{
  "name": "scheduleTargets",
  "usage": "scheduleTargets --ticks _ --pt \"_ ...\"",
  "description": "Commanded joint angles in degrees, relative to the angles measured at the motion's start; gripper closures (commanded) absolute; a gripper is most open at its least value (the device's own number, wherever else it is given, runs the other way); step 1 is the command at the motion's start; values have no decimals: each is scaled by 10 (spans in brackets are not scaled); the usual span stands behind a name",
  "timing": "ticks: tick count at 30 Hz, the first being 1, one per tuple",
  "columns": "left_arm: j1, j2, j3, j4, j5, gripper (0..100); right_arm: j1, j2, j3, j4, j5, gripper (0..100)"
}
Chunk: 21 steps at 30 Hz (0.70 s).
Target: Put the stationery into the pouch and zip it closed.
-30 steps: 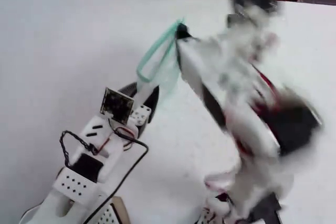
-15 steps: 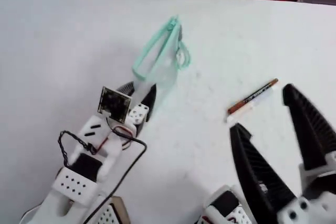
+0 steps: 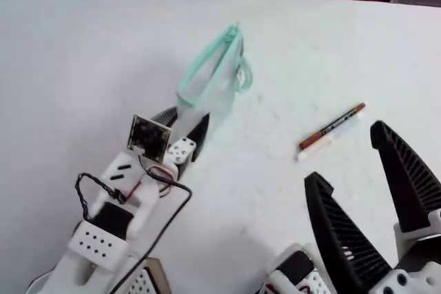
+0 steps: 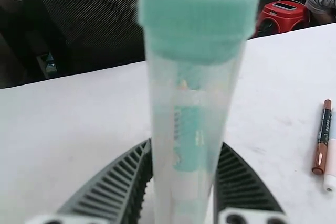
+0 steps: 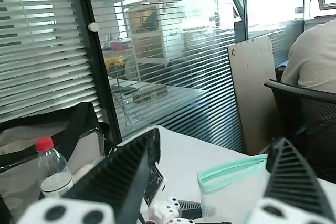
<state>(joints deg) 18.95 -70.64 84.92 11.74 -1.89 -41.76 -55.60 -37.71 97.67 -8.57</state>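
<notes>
high view: right claw (image 3: 346,155), wide open, has pulled back; left claw (image 3: 186,118) grips pouch (image 3: 213,74).

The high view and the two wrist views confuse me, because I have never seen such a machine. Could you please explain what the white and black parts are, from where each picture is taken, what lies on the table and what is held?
These are two small robot arms at a white table. The high view looks down from a fixed camera. Each wrist view comes from a camera on one arm and looks along its end effector, a claw with two black fingers. The left end effector is shut on one end of a clear pouch with a green zip edge. The pouch's mouth looks open. The right end effector is open and holds nothing. A brown pen lies on the table beside a paler one.
</notes>
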Motion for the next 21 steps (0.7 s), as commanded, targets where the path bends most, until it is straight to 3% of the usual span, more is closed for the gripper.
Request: scheduleTargets --ticks 1,5,13,21 --pt "-3 2 0 -11 -3 822 -1 0 2 -4 29 680" --pt "-4 1 0 -11 -3 821 49 17 29 -1 105 693" --pt "-29 1 2 -10 -3 821 371 208 106 -49 105 734" --pt "-29 2 4 -6 -3 823 520 456 103 -50 76 735"
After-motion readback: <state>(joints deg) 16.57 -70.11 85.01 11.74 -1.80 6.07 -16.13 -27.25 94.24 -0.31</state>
